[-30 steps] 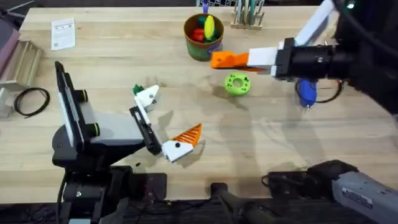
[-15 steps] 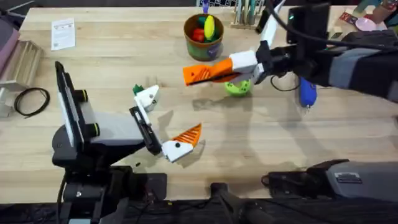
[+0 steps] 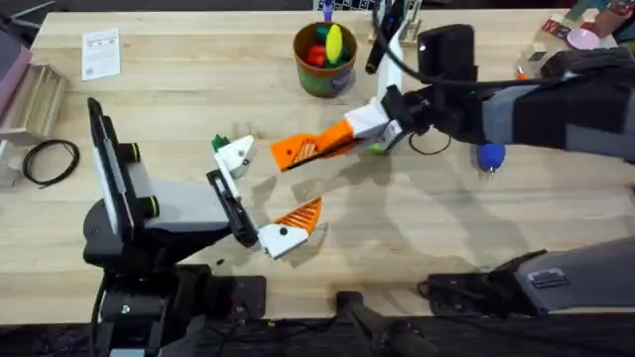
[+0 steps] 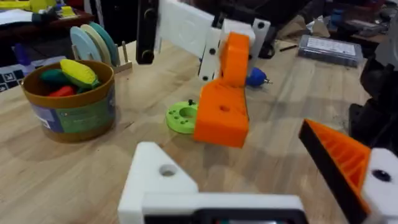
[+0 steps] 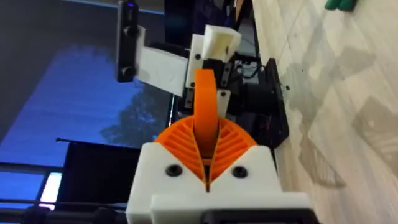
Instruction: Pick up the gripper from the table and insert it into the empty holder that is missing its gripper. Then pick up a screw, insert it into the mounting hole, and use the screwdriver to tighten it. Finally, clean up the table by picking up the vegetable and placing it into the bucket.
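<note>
The right gripper [image 3: 298, 151], pads pinching the orange gripper [image 5: 205, 118], hovers near the left gripper's [image 3: 260, 193] spread, apparently bare holder [image 3: 236, 154].

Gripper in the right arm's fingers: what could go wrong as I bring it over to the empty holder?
1. The right gripper pinches the gripper by one thin end, so it could pivot or slip on contact.
2. It looks tilted against the holder, so it may jam rather than seat.
3. The vegetable lies right beside the holder and could be knocked away.
</note>
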You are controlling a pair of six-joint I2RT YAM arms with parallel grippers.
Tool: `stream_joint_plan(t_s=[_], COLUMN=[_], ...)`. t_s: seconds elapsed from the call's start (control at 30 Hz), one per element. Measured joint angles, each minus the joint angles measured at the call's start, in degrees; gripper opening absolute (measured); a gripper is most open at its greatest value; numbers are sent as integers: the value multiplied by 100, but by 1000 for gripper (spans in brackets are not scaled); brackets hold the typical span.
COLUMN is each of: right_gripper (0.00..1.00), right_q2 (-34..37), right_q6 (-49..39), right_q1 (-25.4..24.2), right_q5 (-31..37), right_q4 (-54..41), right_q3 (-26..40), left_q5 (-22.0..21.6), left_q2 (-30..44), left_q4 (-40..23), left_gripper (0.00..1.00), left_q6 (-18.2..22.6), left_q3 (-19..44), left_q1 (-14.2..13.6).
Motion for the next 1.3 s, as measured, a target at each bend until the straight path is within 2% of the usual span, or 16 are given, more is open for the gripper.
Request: stream_joint_plan(t_s=[0.4,0.93,1.3], right_gripper=[9,9,9], right_q2=[355,563,767], right_q6=[113,415,528], right_q1=[415,481,508], right_q5=[48,-26,-39], right_q4=[351,525,542], right_q3=[-2,39,342], left_q5=[0,-2,0], left_q2=[0,0,0], left_q4=[0,0,0], left_gripper=[986,985,985], left_q6=[0,0,0], left_q3=[0,0,0], left_q1=[0,0,0])
